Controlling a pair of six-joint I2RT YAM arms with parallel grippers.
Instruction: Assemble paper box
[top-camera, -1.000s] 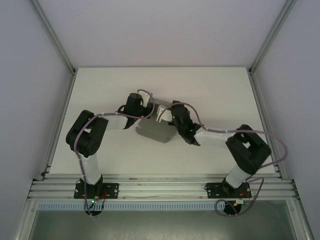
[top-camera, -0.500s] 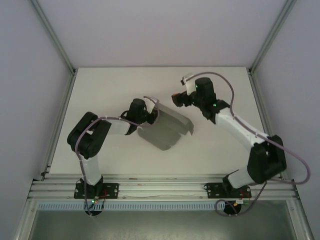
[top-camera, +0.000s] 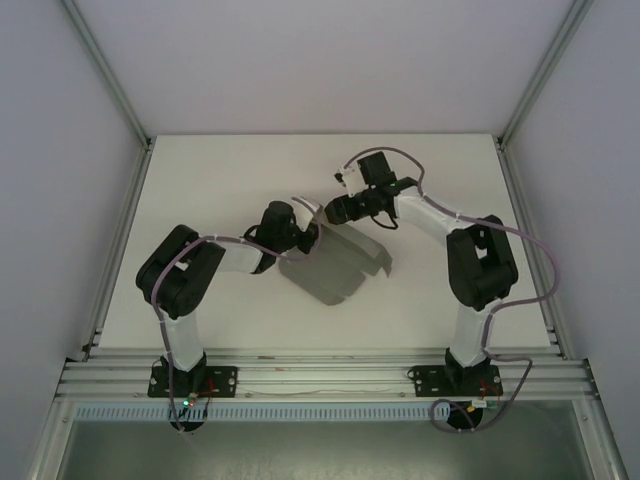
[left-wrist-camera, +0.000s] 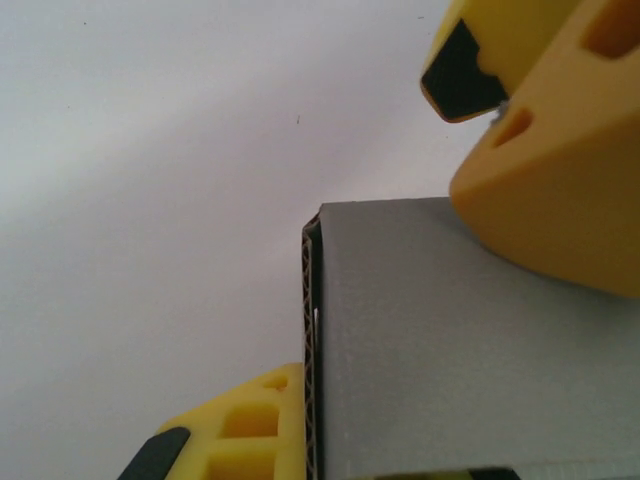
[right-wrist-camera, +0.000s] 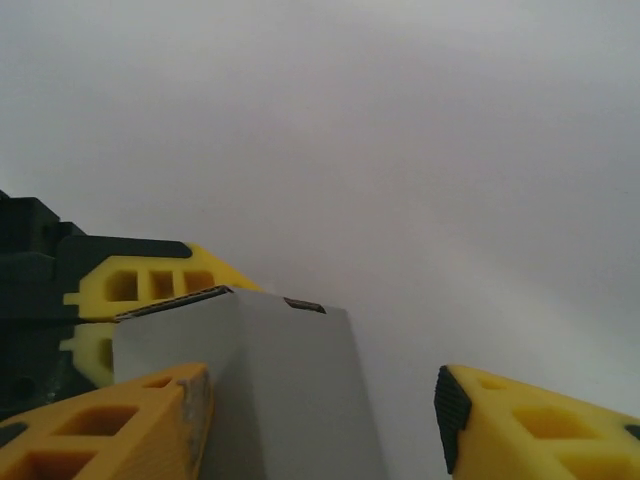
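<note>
The paper box is a grey cardboard sheet, partly folded and tilted, at the middle of the white table. My left gripper is shut on its left edge. In the left wrist view the corrugated edge of the paper box lies against my left gripper's lower finger. My right gripper is at the sheet's far edge. In the right wrist view a flap of the paper box stands between the open fingers of my right gripper, touching the left finger, with a gap to the right one.
Aluminium rails run along the table's left side, right side and near edge. White walls close off the back and both sides. The right arm's elbow stands over the table right of the sheet.
My right gripper has swung in from the back right to the sheet's far edge and narrowed its jaws. The left gripper still holds the sheet, almost unmoved.
</note>
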